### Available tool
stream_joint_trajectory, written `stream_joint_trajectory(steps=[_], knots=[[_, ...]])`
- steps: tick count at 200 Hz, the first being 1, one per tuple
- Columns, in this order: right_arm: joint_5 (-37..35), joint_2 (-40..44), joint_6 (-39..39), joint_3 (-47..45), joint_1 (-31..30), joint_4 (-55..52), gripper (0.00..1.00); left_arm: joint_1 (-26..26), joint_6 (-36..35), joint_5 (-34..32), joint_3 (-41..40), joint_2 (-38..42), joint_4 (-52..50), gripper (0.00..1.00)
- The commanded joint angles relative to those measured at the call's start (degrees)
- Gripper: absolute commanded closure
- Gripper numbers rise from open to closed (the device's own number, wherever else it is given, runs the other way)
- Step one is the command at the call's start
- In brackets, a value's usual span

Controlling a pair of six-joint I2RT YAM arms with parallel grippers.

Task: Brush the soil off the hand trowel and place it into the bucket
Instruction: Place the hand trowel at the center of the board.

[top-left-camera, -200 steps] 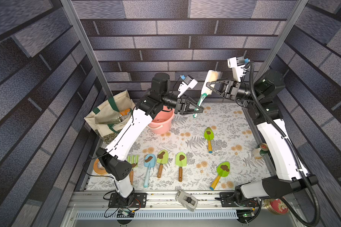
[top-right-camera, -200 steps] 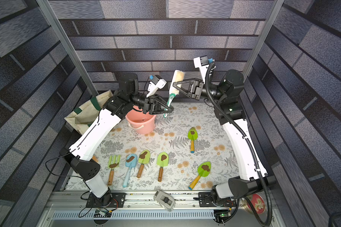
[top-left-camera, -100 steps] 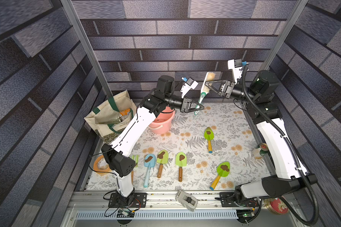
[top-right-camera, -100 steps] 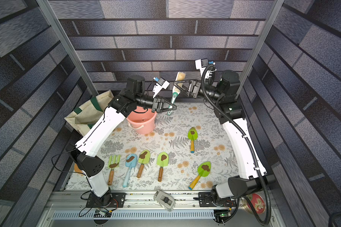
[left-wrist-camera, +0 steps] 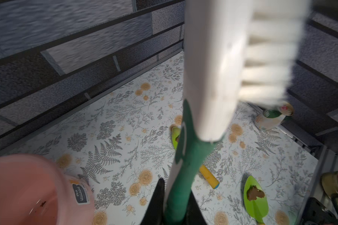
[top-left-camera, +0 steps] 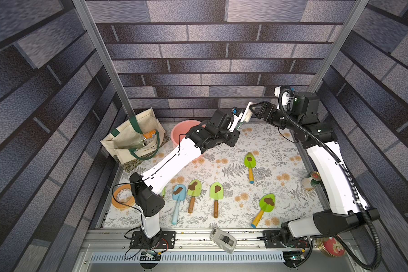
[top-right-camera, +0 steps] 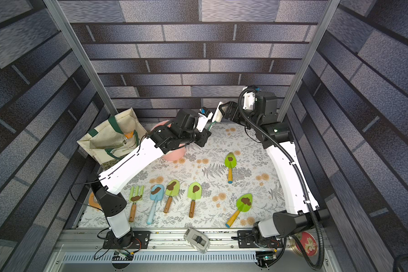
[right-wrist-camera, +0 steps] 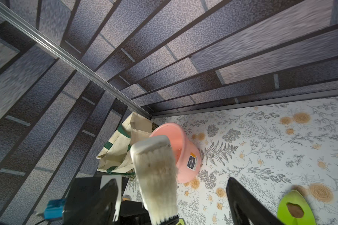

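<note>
My left gripper (top-left-camera: 236, 128) (left-wrist-camera: 176, 189) is shut on the green handle of a white-bristled brush (top-left-camera: 245, 114) (left-wrist-camera: 222, 58), held upright near the back wall. My right gripper (top-left-camera: 251, 113) (right-wrist-camera: 172, 181) stands open, one finger on each side of the brush head (right-wrist-camera: 156, 175), not touching it. Several hand trowels lie on the floral mat, each with a brown soil blob: green ones (top-left-camera: 249, 162) (top-left-camera: 266, 203) (top-left-camera: 216, 192) and a blue one (top-left-camera: 179, 192). The pink bucket (top-left-camera: 181, 131) (right-wrist-camera: 180, 144) stands at the back left, partly hidden by my left arm.
A cream tote bag (top-left-camera: 132, 139) with green straps stands left of the bucket. A tape roll (top-left-camera: 121, 197) lies at the left edge and a tin can (top-left-camera: 311, 180) at the right edge. A hand fork (top-right-camera: 136, 195) lies beside the blue trowel. A grey device (top-left-camera: 223, 239) sits on the front rail.
My right gripper has opened and let go of the brush head. My left gripper closed on the green handle and now holds the brush alone; its arm stretched further right.
</note>
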State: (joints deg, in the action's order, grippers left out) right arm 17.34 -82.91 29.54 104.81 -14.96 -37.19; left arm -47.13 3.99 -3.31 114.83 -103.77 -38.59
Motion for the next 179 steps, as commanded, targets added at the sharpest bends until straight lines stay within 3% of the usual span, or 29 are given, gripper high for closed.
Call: stream_joint_trajectory(steps=[1, 91, 106, 131, 164, 170, 179], knots=[[-2.23, -0.93, 1.21, -2.49, 0.2, -0.32, 0.13, -1.03, -2.3, -10.81, -0.2, -1.11, 2.0, 1.0], [6.0, -2.09, 4.06, -8.33, 0.22, 12.3, 0.21, -3.2, -4.74, -8.95, 0.25, -1.88, 1.38, 1.0], [6.19, -2.98, 4.21, -7.42, 0.19, 11.97, 0.29, -3.55, -5.19, -8.47, 0.05, -1.53, 1.52, 1.0], [8.29, -4.07, 5.68, -6.84, 0.2, 13.3, 0.52, -3.81, -5.48, -8.29, 0.04, -1.27, 1.67, 1.0], [7.9, -3.73, 5.18, -6.92, 0.2, 11.98, 0.74, -2.88, -4.92, -7.76, 0.85, -1.61, 0.02, 1.0], [7.51, -3.61, 4.85, -6.99, 0.26, 11.52, 0.75, -2.22, -4.3, -6.67, 1.28, -1.61, -0.81, 0.91], [7.06, -3.35, 4.28, -7.16, 0.2, 11.22, 0.77, -0.88, -3.21, -2.54, 1.76, -1.31, -1.89, 0.7]])
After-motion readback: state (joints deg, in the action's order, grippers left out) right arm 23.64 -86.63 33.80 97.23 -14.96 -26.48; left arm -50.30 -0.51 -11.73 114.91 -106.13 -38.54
